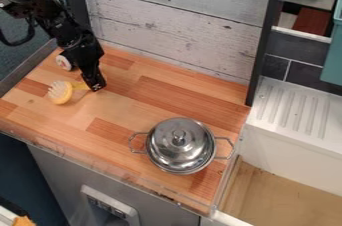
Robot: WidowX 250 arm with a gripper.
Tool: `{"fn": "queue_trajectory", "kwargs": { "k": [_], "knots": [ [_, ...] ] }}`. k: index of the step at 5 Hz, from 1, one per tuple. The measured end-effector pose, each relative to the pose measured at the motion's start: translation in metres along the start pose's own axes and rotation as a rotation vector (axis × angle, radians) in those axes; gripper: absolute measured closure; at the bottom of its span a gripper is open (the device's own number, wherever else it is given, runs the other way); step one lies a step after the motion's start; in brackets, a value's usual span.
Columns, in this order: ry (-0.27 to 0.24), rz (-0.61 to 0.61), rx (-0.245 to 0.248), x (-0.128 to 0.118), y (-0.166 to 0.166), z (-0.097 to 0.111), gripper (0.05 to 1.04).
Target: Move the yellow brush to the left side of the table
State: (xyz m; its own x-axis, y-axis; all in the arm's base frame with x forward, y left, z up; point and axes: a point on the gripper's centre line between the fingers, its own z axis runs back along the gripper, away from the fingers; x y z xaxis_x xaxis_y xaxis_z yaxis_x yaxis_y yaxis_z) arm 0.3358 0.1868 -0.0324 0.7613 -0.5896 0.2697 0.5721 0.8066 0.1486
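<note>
Yellow brush (61,93) lies toward the view's left on the tabletop (133,112), its handle running rightward from the bristled head to the pincer (95,87) — whether that is clamped on it, I cannot tell. The lidded pot (180,146) sits well apart, lower right; going left, only the raised edge (25,69) might obstruct.

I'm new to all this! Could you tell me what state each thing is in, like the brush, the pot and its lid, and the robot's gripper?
Yellow brush: on the table's left part, white bristles showing, handle reaching the gripper; can't tell whether it is held.
Gripper: low over the table, at the brush's handle.
Pot: upright, covered.
Lid: on the pot, knob up.
</note>
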Motion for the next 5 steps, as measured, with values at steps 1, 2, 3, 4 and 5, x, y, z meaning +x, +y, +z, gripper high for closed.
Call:
{"fn": "queue_trajectory", "kwargs": {
  "k": [1,2,3,4,5],
  "knots": [
    [0.048,0.012,0.000,0.002,-0.004,-0.002,0.218],
    [0.071,-0.005,0.001,0.006,-0.007,-0.003,0.072],
    [0.094,0.019,-0.012,0.007,-0.007,-0.002,0.076],
    [0.075,0.064,0.039,0.021,0.003,0.033,0.083],
    [0.034,0.073,0.120,0.032,0.012,0.063,0.083]
  ]
}}
